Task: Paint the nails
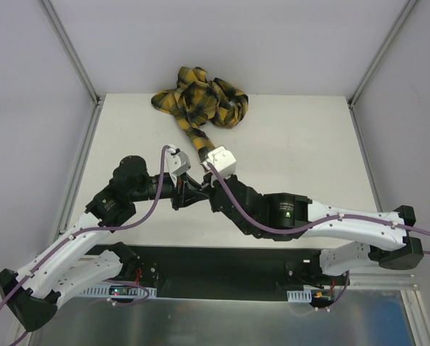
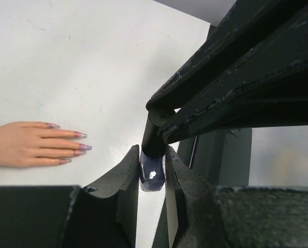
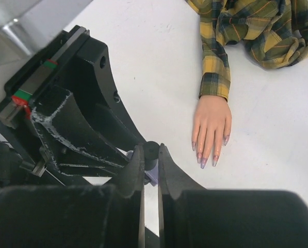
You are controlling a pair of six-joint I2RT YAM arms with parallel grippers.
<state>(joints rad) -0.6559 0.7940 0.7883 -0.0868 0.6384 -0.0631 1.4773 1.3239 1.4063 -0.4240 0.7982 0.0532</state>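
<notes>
The left tool [image 2: 152,164] is clamped on the small dark purple bottle [image 2: 152,176], its two fingers pressed against the glass on either side. The right tool [image 3: 150,153] has its fingers together on the black cap [image 3: 151,148] above it. The step in hand looks like freeing the cap and its brush from the bottle. To do that well, the left tool should only hold: keep the bottle upright and fixed, and let the right wrist do the turning about the cap's own axis. Any sideways pull would likely twist the glass in the left grip or tip polish out. Once the thread lets go, lift straight up along the neck until the brush is out, so the bristles do not scrape the rim or drip. The nails [image 3: 208,157] are pinkish-purple and tip the fingers of the mannequin hand [image 3: 211,120]. It lies palm down on the white tabletop [image 3: 143,46] near the middle, fingers pointing toward the near edge, with the plaid sleeve [image 3: 215,77] trailing off to the far side. The nails sit well below the bottle, so the loaded brush has a long way down to go; lower it with care.
</notes>
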